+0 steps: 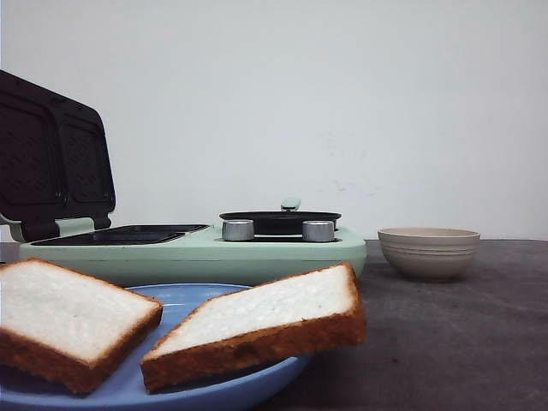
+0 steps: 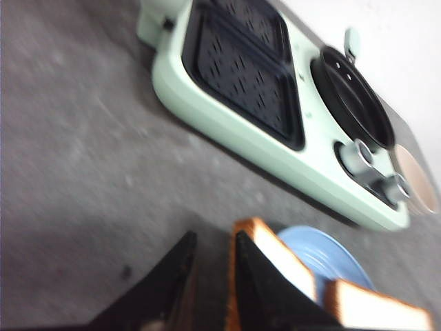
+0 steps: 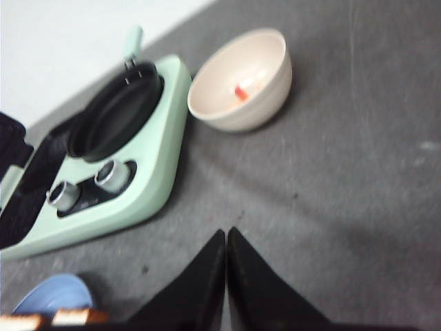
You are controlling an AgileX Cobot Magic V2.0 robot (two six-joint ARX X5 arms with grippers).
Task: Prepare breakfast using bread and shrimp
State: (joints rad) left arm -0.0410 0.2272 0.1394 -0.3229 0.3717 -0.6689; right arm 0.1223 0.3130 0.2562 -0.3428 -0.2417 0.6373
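Two slices of bread, one on the left [image 1: 60,312] and one on the right [image 1: 265,312], lie on a blue plate [image 1: 184,295] close in front. Neither gripper shows in the front view. In the blurred left wrist view my left gripper [image 2: 211,238] hangs above the plate's edge with a narrow gap between its jaws. One slice [image 2: 275,255] lies below its fingers, with the crust edge showing in the gap. My right gripper [image 3: 226,233] is shut and empty over bare table. A small orange-red shrimp [image 3: 242,89] lies in the beige bowl [image 3: 241,79].
A mint-green breakfast maker [image 1: 257,248] stands behind the plate. Its dark lid [image 1: 51,158] is raised at the left, over black grill plates [image 2: 241,69]. It has a black pan [image 1: 280,219] and two silver knobs. The bowl [image 1: 428,251] stands right of it on the grey table.
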